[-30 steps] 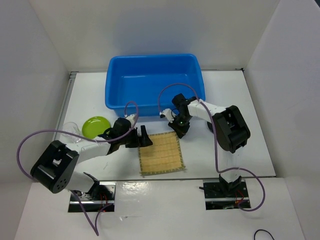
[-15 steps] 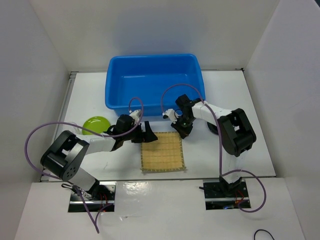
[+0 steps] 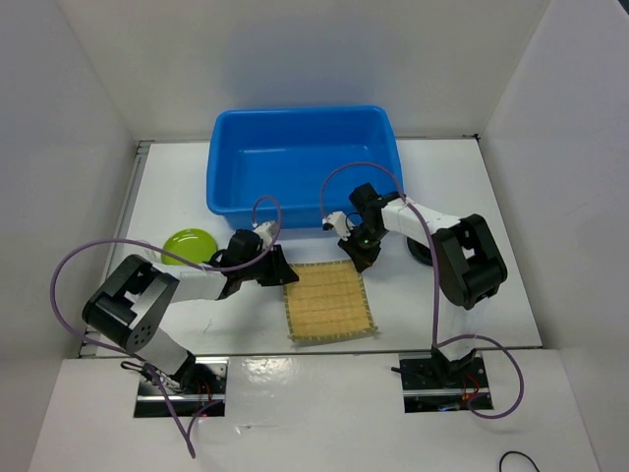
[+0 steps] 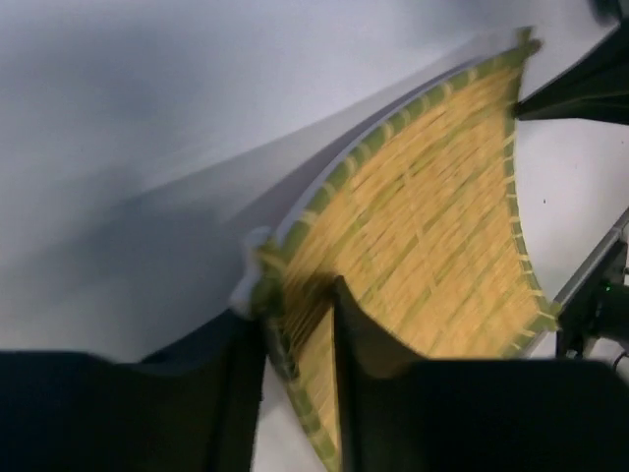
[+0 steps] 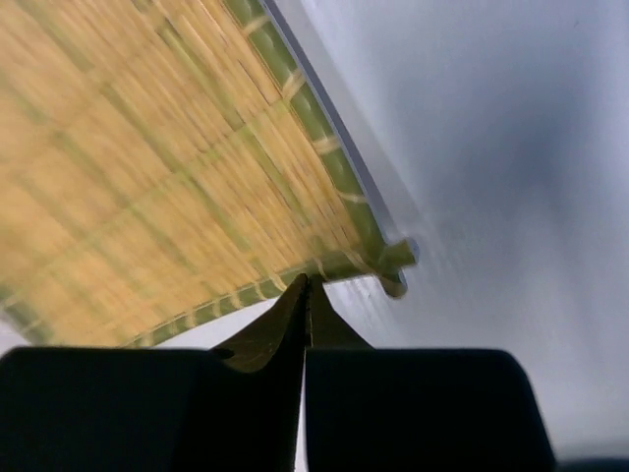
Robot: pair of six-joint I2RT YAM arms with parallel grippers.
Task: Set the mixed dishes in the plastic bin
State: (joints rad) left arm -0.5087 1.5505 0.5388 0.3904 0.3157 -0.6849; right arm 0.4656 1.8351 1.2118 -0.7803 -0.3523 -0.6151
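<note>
- Mat lies flat on the table in the lower centre of the top view, just below the bin and not yet inside it.
- The left gripper sits at the mat's upper-left corner. Its wrist view shows the fingers on either side of that edge, closing on the weave.
- The right gripper is at the upper-right corner with its jaws pressed together. The tips touch the edge, but I cannot tell whether any weave is caught.
- If only one corner is truly held, a lift would likely swing the mat and let it slip free, since thin weave gives little to grip.
- A limp mat may sag, catch the bin's near wall, and fold or drag.
- Uneven pulling could skid the mat toward the green plate at middle left.
</note>
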